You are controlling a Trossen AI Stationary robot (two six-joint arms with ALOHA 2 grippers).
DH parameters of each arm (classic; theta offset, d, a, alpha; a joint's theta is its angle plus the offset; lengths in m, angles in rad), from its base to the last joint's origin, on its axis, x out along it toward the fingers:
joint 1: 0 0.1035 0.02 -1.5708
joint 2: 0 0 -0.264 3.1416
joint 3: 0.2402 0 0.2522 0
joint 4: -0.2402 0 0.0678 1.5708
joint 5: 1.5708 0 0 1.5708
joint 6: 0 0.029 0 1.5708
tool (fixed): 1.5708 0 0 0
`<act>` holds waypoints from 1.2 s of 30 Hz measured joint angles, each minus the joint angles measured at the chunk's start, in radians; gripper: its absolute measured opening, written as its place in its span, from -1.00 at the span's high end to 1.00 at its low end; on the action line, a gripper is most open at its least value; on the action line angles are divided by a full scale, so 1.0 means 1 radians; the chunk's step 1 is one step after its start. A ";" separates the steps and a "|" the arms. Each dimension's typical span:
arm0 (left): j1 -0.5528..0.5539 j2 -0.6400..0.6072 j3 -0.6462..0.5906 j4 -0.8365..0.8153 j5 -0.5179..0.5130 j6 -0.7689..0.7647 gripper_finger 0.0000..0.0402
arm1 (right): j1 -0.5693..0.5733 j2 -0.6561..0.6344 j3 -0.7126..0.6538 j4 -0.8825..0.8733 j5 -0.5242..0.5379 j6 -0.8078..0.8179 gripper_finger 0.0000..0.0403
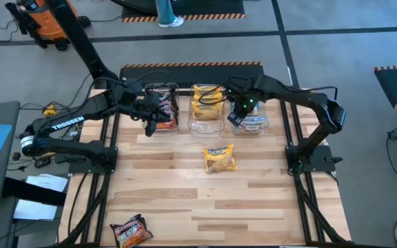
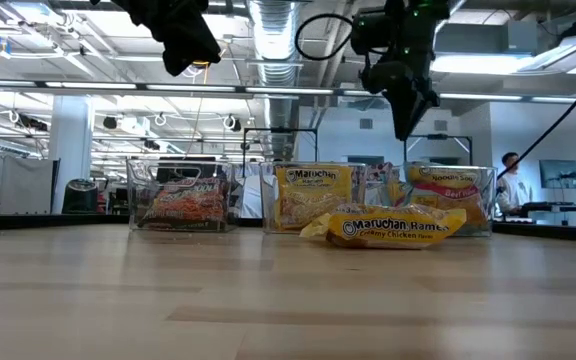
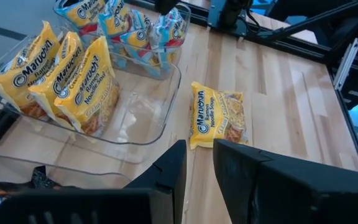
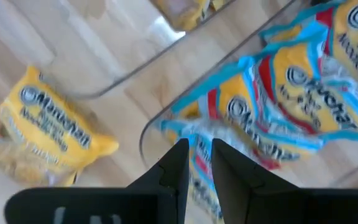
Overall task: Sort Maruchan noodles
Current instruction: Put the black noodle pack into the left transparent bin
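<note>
From above, the left pincer [image 1: 150, 114] hangs over the tub of dark packets [image 1: 163, 107] at the far side of the wooden surface [image 1: 185, 200]. The right pincer [image 1: 242, 114] hangs over the tub of blue-and-pink packets [image 1: 252, 122]. Between the two pincers sits the middle tub of yellow packets [image 1: 207, 102]. A loose yellow packet [image 1: 220, 158] lies flat on the surface, nearer the camera side than both pincers and between them. A loose dark packet [image 1: 131, 231] lies well apart from the left pincer, at the near edge of the surface.

At table level, both pincers hang above the tubs, the left pincer [image 2: 190, 45] over the dark packets [image 2: 180, 205] and the right pincer [image 2: 406, 110] over the blue-and-pink ones [image 2: 448, 190]. The loose yellow packet [image 2: 388, 227] lies in front of the tubs. A person [image 2: 511, 190] stands in the room behind.

In the left wrist view the left pincer's fingers [image 3: 173, 171] stand slightly apart with nothing between them; the loose yellow packet [image 3: 219, 117] lies just ahead of them.

In the right wrist view the right pincer's fingers [image 4: 176, 163] are a narrow gap apart and empty, directly over the blue-and-pink packets [image 4: 278, 106], with the loose yellow packet [image 4: 48, 134] off to one side.
</note>
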 joint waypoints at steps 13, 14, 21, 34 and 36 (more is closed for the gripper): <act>-0.062 -0.103 0.000 -0.006 0.005 -0.128 0.67 | 0.166 0.000 0.047 -0.193 -0.022 0.050 0.54; -0.072 -0.113 0.000 -0.006 0.008 -0.138 0.67 | 0.179 0.000 0.047 -0.193 -0.022 0.057 0.54; -0.169 -0.170 0.000 -0.006 0.010 -0.256 0.67 | 0.250 -0.001 0.047 -0.207 -0.023 0.078 0.54; -0.462 -0.179 0.000 -0.171 -0.018 -0.573 0.67 | 0.328 -0.026 0.046 -0.212 -0.026 0.086 0.54; -0.512 -0.178 0.000 -0.239 -0.024 -0.620 0.67 | 0.334 -0.033 0.048 -0.209 -0.026 0.086 0.54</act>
